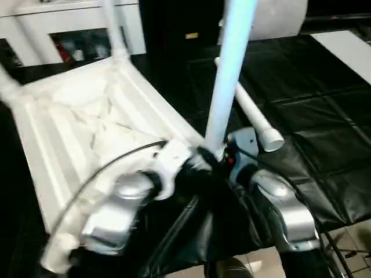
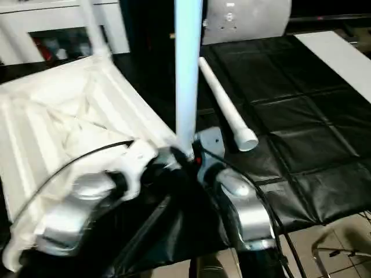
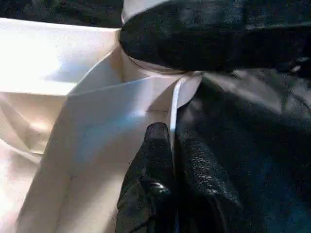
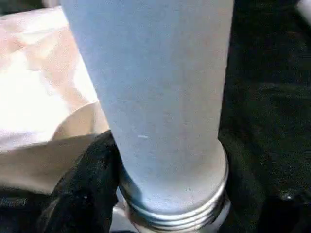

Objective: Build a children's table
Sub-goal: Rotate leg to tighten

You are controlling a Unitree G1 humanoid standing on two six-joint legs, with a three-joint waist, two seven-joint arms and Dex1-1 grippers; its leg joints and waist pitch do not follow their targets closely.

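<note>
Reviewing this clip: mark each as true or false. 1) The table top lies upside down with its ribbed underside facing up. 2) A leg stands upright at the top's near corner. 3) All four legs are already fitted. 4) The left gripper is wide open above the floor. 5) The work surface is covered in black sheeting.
1) True: the table top shows its ribbed underside.
2) True: the upright leg rises from the near corner socket, between the two arms.
3) False: a loose leg lies flat on the black sheeting beside the top.
4) False: the left gripper is pinched shut on the top's rim.
5) True.
</note>
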